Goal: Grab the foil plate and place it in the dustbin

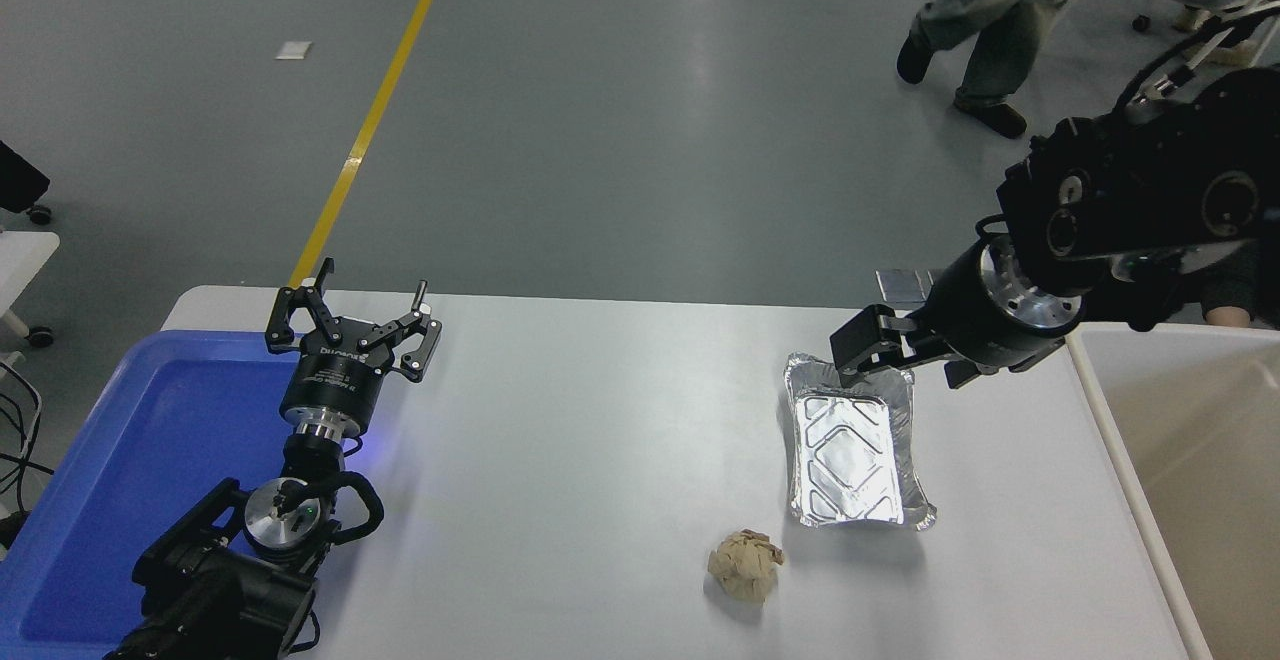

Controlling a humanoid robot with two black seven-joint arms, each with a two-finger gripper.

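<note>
The foil plate lies flat on the white table, right of the middle, shiny with a ridged bottom. My right gripper hangs over the plate's far end with its jaws spread. One finger is at the far rim and the other is beside the far right corner; it holds nothing. The cream dustbin stands at the table's right edge, close to the right of the plate. My left gripper is parked open at the lower left.
A crumpled tan paper ball lies just in front of the plate, to its left. A blue plastic tray sits at the table's left end under the left arm. A person's legs cross the floor beyond the table.
</note>
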